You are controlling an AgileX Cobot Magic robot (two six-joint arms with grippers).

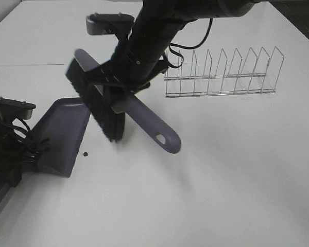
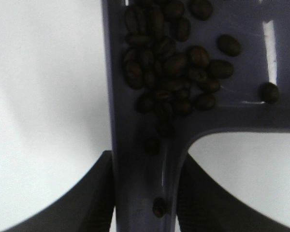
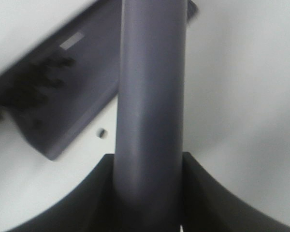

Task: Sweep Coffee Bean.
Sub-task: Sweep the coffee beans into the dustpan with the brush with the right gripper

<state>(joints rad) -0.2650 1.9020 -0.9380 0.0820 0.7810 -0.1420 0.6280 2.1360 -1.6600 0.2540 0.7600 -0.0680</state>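
Note:
The purple-grey dustpan (image 1: 62, 136) lies on the white table at the left, and my left gripper (image 1: 26, 154) is shut on its handle (image 2: 140, 183). A cluster of coffee beans (image 2: 174, 63) rests inside the pan near the handle. One stray coffee bean (image 1: 85, 154) lies on the table just off the pan's lip, also visible as a coffee bean (image 3: 102, 132) in the right wrist view. My right gripper (image 1: 121, 85) is shut on the brush handle (image 3: 152, 96). It holds the brush (image 1: 100, 110) tilted above the table, black bristles down, right beside the pan.
A wire dish rack (image 1: 221, 72) stands at the back right. The right arm (image 1: 159, 25) reaches in from the top across the middle. The dustpan's handle runs close to the left arm at the lower left.

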